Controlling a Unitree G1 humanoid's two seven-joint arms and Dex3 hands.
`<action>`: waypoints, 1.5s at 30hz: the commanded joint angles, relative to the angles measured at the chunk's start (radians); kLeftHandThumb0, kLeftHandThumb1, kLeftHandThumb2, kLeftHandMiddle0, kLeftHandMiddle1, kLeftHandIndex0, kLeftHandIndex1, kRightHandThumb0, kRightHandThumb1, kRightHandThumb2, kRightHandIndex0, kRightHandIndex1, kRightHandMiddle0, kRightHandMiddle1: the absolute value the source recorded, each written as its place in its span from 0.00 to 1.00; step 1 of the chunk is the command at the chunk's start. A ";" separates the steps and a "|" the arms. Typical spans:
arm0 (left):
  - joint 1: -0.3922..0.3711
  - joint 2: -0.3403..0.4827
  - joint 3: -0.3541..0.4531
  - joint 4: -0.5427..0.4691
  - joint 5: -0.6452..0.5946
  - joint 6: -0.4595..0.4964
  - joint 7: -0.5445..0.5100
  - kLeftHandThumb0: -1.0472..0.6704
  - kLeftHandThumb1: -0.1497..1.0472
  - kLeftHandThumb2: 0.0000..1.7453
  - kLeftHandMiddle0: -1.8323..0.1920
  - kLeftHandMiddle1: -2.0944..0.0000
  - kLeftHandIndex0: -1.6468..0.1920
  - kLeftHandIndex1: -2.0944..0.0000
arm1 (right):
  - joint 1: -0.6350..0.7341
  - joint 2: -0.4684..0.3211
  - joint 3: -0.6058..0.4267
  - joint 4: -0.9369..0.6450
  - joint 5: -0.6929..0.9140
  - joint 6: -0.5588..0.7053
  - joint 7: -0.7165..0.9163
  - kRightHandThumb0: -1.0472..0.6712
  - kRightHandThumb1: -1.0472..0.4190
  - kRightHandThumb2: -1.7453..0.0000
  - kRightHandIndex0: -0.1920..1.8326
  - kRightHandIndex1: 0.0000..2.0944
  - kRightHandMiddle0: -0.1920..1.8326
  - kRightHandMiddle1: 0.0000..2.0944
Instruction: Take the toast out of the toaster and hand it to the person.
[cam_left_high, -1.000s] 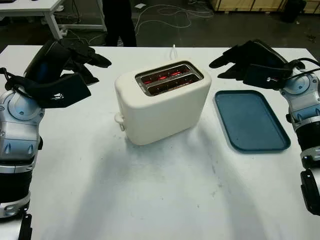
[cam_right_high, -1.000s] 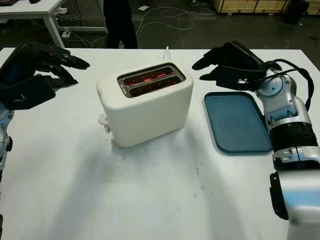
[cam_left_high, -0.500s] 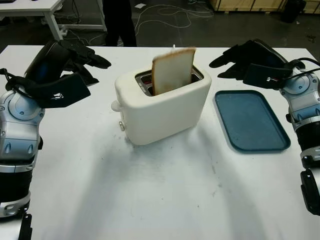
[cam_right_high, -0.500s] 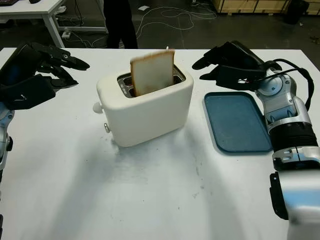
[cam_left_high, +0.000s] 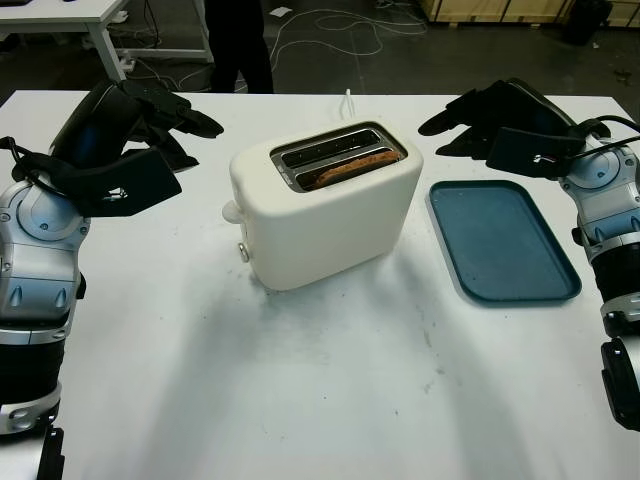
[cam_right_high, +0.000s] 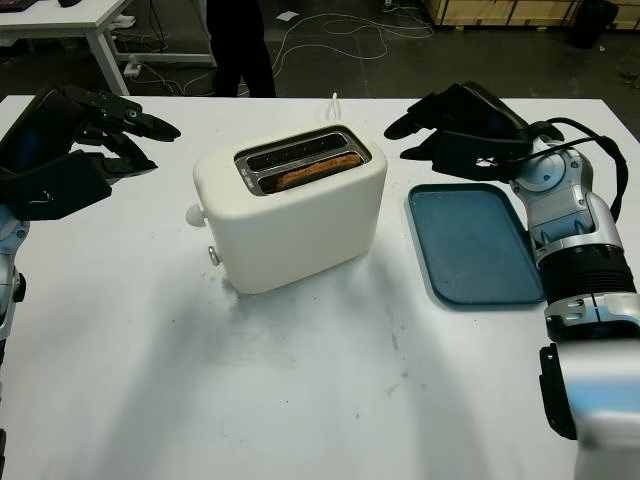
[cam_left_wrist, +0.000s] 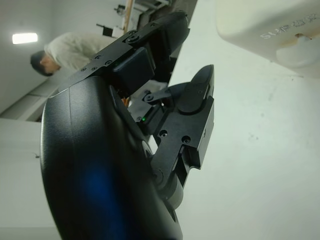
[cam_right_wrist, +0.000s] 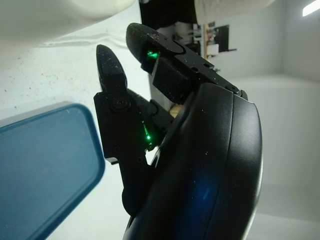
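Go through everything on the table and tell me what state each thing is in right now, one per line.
toaster: upright, lever up, slots dark.
toast: sitting in the front slot, top edge just showing, ungrasped.
tray: flat on the table beside the toaster, holding nothing.
left hand: open, raised on the toaster's left side.
right hand: open, raised above the tray's far end.
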 joint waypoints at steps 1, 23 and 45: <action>-0.007 0.000 0.002 -0.007 0.000 0.005 0.002 0.61 0.81 0.00 0.47 0.59 0.30 0.97 | -0.012 -0.003 -0.018 -0.035 0.013 -0.008 -0.018 0.47 0.14 1.00 0.58 0.07 0.56 0.00; -0.002 0.005 0.002 -0.029 0.006 0.037 0.002 0.62 0.82 0.00 0.47 0.60 0.30 0.98 | -0.240 0.065 0.075 -0.081 -0.029 -0.062 0.072 0.28 0.27 1.00 0.60 0.05 0.58 0.01; -0.001 0.001 0.004 -0.017 0.000 0.014 0.009 0.62 0.81 0.00 0.45 0.61 0.30 0.98 | -0.133 0.069 0.180 -0.281 -0.137 -0.145 0.114 0.24 0.25 1.00 0.42 0.34 0.59 0.00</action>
